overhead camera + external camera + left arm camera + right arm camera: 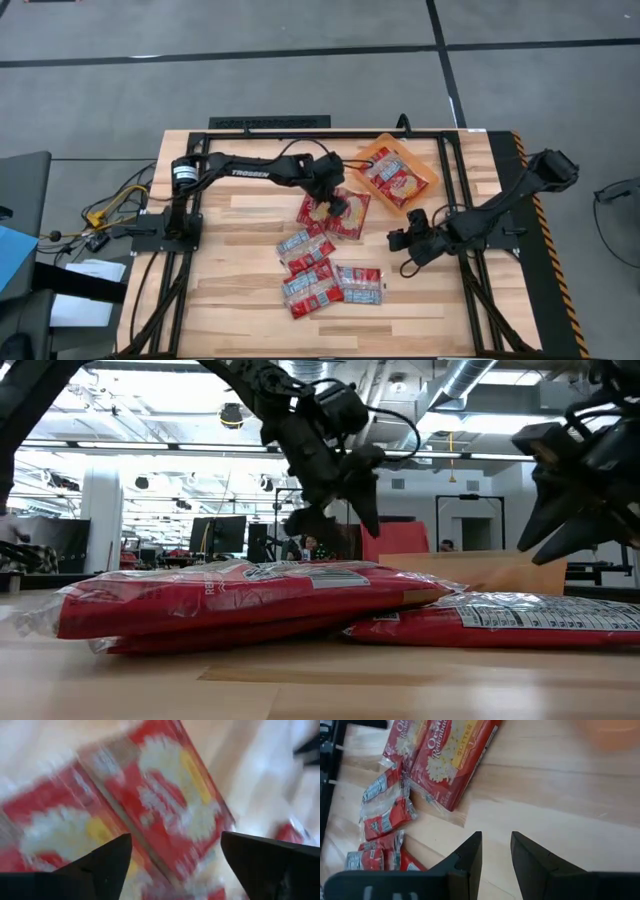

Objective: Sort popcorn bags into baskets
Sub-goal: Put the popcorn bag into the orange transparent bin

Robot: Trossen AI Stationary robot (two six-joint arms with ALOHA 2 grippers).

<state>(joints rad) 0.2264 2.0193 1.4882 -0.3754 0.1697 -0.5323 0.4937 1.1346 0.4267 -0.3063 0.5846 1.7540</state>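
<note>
Two glossy red popcorn bags (334, 211) lie side by side at the frame's centre, directly beneath the left claw (333, 196), its fingers spread wide and holding nothing, probably lined up for a pick. The translucent orange plastic basket (425, 165) sits upper right, already holding bags. The right claw (402, 240), narrowly parted and empty, waits nearby over the wooden table (240, 280).

Glossy plastic-film popcorn bags (347, 213), translucent plastic basket (432, 171), pale smooth wood-plank table (240, 290).
</note>
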